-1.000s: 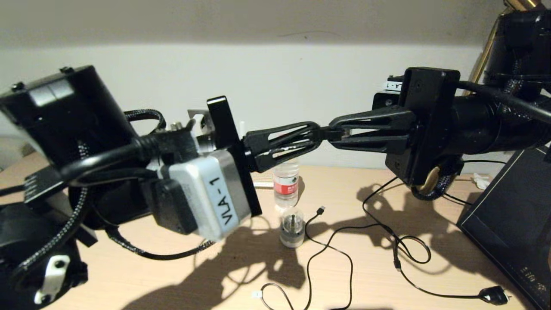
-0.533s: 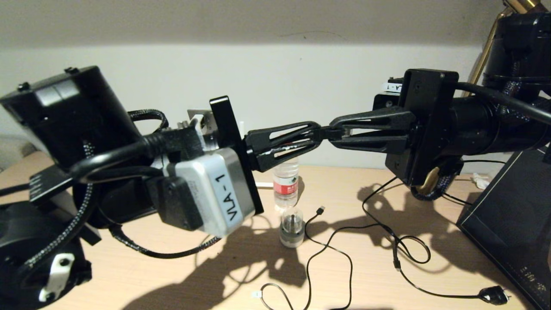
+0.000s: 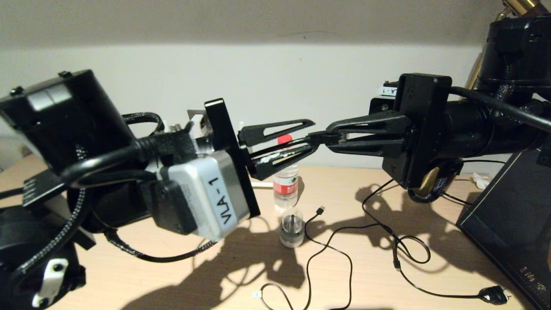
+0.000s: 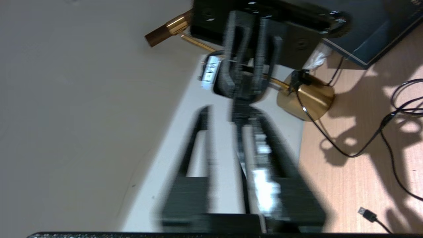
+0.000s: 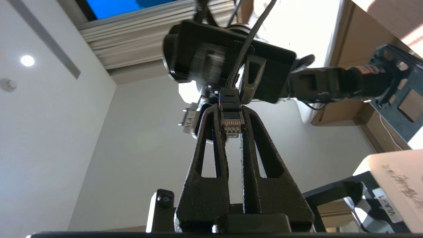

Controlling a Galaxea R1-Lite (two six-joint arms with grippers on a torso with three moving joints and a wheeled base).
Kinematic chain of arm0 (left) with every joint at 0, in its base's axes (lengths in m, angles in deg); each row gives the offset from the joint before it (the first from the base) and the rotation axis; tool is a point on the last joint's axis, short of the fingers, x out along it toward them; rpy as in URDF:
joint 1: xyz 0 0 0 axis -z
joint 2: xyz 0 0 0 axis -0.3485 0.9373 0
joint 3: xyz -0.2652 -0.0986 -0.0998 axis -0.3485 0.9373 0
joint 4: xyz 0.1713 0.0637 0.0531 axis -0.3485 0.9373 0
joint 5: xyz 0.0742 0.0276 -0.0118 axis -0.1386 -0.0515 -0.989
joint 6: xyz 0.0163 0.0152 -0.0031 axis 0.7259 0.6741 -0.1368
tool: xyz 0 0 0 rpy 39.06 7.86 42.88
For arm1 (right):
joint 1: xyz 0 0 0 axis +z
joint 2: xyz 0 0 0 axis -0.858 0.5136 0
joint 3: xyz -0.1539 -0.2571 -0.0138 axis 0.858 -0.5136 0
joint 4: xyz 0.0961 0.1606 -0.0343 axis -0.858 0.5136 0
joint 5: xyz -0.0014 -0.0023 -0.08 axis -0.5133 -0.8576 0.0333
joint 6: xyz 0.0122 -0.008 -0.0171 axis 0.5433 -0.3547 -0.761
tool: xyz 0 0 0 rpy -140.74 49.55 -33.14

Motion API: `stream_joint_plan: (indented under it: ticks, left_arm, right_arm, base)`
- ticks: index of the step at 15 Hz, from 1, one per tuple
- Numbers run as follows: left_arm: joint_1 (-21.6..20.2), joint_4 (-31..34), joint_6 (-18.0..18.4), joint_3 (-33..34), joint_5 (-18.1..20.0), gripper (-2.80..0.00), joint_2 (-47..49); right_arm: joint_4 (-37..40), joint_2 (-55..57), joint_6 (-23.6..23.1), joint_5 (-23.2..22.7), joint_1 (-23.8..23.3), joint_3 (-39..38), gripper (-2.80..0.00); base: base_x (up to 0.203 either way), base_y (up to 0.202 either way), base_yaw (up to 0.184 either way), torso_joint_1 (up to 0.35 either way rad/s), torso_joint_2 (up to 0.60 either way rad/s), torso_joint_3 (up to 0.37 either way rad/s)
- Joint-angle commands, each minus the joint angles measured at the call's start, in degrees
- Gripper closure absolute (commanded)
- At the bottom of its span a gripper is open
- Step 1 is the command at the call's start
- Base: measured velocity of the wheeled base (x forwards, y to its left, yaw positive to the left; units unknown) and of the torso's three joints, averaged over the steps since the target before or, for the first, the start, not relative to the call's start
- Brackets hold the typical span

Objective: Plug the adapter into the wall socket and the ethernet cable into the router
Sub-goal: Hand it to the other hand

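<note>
Held item: the ethernet cable (image 5: 230,109), a thin black lead ending in a small clear plastic plug with gold contacts. The plug sits pinched between the fingertips of the right gripper (image 3: 333,137), black, ribbed, narrowly closed on it, raised above the pale wooden desk (image 3: 370,275) in front of the white wall.

Facing it tip to tip: the left gripper (image 3: 313,135), black, jaws parted, the cable lead running between its fingers; whether they touch it cannot be told.

On the desk below the plug: a clear plastic water bottle with a red label (image 3: 286,186); just in front of it, a round white-and-clear gadget (image 3: 292,227); beside these, thin black cords in loose loops (image 3: 387,241).

Brass lamp base (image 4: 309,99) behind the right gripper.
</note>
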Motion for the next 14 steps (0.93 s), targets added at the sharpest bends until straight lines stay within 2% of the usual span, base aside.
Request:
stream_joint_plan:
  ticks: [1, 14]
  left_arm:
    - [0.1, 0.0, 0.1, 0.0, 0.3, -2.80, -0.3]
    - [0.8, -0.4, -0.2, -0.5, 0.3, -2.80, 0.0]
  right_arm:
    - [-0.2, 0.2, 0.5, -0.3, 0.0, 0.0, 0.00]
    - [-0.1, -0.6, 0.5, -0.4, -0.3, -0.5, 0.00]
  base:
    - [0.000, 0.000, 0.000, 0.000, 0.00, 0.000]
    - [0.000, 0.000, 0.000, 0.000, 0.00, 0.000]
